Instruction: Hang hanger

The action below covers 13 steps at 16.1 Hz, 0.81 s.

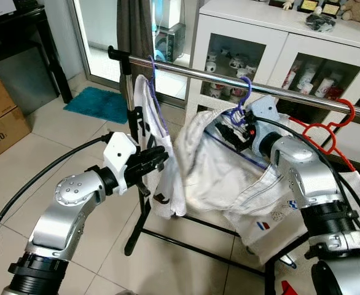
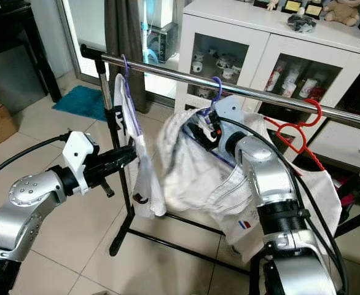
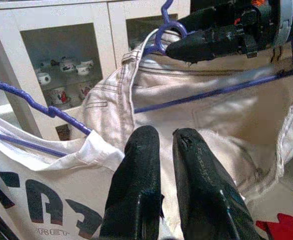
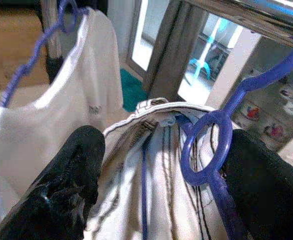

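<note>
— What sits nearest the head camera?

— The left gripper (image 1: 155,161), low at the left, its two black fingers (image 3: 136,185) pressed nearly together with nothing between them, pointing at the hem side of a white T-shirt (image 1: 161,178) that hangs on a purple hanger (image 1: 154,92) at the rail's left end.

— And the task's hanger?

— A second purple hanger (image 1: 244,98), slim plastic with a round loop below its hook, carries a cream garment (image 1: 211,172) bunched beneath it. Its hook curves over the chrome rail (image 1: 229,81) near the middle. The right gripper (image 1: 238,132) is just under it, fingers spread on either side of the hanger's neck; whether they pinch it, I cannot tell for sure.

— Do the wrist views add anything?

— The right wrist view shows the loop (image 4: 206,150) close up between the two spread fingers and the garment's stitched collar. The left wrist view shows the hanger's straight bottom bar (image 3: 211,92) across the cloth.

— Further back?

— A red hanger (image 1: 327,132) on the rail's right, then a white glass-door cabinet (image 1: 278,43).
</note>
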### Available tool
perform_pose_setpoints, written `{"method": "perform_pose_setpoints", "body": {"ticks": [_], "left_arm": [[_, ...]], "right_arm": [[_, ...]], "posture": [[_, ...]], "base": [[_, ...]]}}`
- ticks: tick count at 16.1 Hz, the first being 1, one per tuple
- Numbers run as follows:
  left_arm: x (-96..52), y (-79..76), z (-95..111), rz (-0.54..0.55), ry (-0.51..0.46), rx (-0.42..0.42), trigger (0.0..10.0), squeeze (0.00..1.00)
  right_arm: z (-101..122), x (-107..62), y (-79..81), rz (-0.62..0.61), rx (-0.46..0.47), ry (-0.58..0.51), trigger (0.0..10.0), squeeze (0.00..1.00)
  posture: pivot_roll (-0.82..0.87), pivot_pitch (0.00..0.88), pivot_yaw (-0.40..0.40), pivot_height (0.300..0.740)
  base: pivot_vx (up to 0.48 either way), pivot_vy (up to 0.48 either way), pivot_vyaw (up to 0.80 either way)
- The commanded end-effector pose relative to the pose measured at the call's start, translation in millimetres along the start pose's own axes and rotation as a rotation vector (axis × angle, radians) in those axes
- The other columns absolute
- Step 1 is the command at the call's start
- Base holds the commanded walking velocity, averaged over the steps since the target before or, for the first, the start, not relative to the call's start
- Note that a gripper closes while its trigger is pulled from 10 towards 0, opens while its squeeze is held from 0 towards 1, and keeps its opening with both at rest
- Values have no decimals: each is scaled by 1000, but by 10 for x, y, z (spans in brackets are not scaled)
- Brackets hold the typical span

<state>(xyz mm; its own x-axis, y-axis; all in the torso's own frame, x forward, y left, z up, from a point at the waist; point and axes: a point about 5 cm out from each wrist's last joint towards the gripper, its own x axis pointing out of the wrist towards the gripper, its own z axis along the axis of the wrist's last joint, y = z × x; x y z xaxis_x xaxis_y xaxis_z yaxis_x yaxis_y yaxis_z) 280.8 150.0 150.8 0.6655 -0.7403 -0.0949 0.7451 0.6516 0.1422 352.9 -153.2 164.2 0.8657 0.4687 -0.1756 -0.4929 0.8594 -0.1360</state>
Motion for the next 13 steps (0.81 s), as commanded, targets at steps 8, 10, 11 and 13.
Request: {"method": "perform_pose_setpoints", "body": {"ticks": [8, 10, 11, 13], "left_arm": [[-1, -20, -50, 41, 18, -5, 10000, 0], [-1, -57, -71, 118, -4, -4, 10000, 0], [-8, -50, -72, 158, -16, -3, 10000, 0], [-103, -76, -130, 324, -42, -92, 10000, 0]], "right_arm": [[123, -53, -34, -135, -146, -74, 10000, 1000], [221, -159, 131, -123, -167, -135, 10000, 1000], [237, -191, 156, -125, -148, -152, 10000, 1000], [214, -473, 318, -87, -57, -186, 10000, 1000]], "posture": [[-128, 0, -46, 740], [-135, 0, -56, 740], [-137, 0, -54, 740], [-128, 0, -68, 740]], "base": [[0, 0, 0], [0, 0, 0], [0, 0, 0], [0, 0, 0]]}}
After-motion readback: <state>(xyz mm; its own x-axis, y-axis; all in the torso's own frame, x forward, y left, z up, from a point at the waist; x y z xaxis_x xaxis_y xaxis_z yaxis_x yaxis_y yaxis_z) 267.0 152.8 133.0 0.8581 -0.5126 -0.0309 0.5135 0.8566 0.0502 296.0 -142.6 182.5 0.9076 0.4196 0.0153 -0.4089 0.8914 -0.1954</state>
